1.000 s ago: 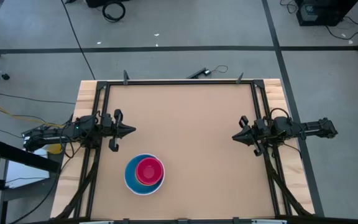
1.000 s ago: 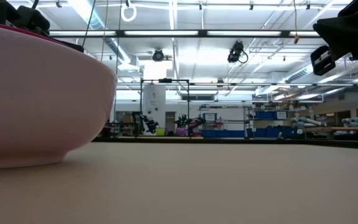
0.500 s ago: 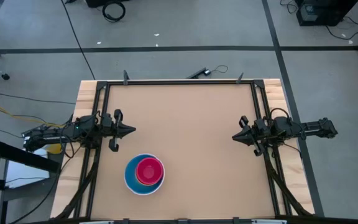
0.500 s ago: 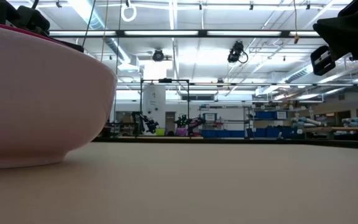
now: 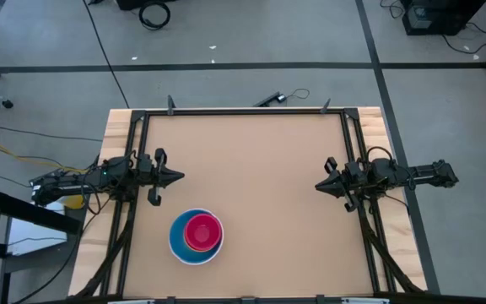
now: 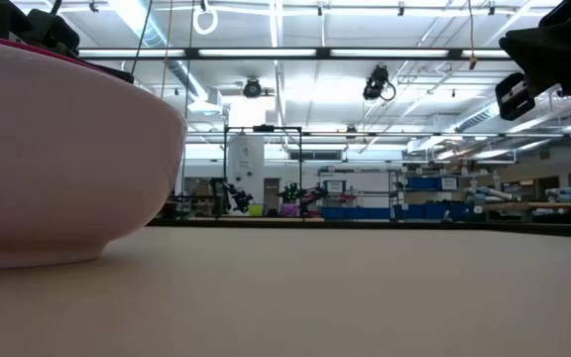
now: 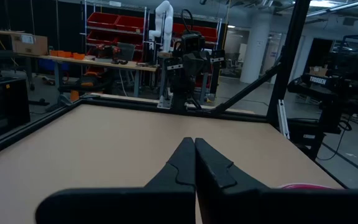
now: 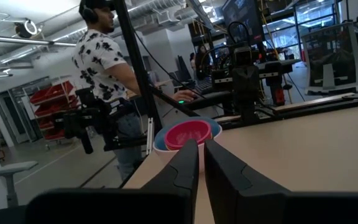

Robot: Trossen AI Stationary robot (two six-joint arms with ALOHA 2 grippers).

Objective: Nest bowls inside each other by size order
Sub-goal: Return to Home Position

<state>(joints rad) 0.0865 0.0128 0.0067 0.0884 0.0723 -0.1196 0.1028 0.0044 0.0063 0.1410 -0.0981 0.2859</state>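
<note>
The bowls stand nested in one stack (image 5: 197, 236) on the table near its front left. The magenta-red bowl (image 5: 202, 230) is innermost, a thin orange rim shows around it, and the light blue bowl (image 5: 177, 242) lies around that. The speckled yellow bowl is hidden. The outermost bowl's pale wall (image 6: 57, 169) fills the low view's left, its base on the table. The stack also shows in the right wrist view (image 8: 188, 132). My left gripper (image 5: 178, 177) is shut and empty at the table's left edge, just beyond the stack. My right gripper (image 5: 320, 186) is shut and empty at the right edge.
A black frame (image 5: 243, 111) runs along the table's far edge and down both sides. A person (image 8: 104, 74) in a patterned shirt stands beyond the table's left side. The tan tabletop (image 5: 251, 194) stretches between the two arms.
</note>
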